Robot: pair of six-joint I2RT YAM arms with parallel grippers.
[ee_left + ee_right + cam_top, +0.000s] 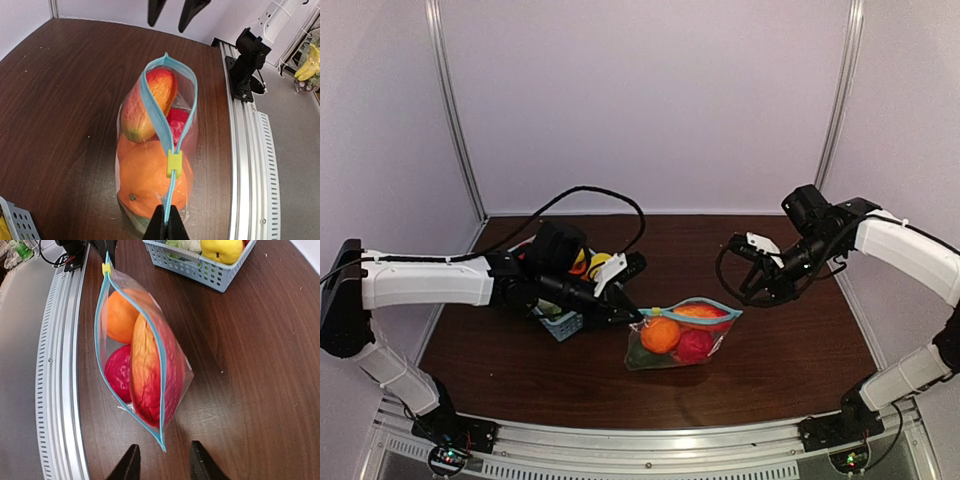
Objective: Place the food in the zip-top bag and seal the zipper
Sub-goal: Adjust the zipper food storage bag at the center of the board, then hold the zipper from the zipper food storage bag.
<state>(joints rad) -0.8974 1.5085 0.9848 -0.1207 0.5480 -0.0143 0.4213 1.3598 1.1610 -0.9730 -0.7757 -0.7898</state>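
The left tool [165,225] is clamped on the end of the zipper [156,112], its 2 tips pressed together on the strip just behind the yellow slider [174,163]. Straight ahead of it the zip-top bag [142,150] stands on the tabletop [65,100]. Its mouth is spread open beyond the slider, and it holds an orange fruit [145,187], a red-yellow fruit [150,97] and a dark red fruit [176,122]. The right tool [165,465] has its jaws apart, with the bag's far corner at the mouth of the gap, touching neither finger. A blue basket [200,267] lies beyond the bag from this tool.

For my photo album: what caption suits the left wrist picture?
Left gripper pinches the zipper end of a partly open zip-top bag holding toy food.
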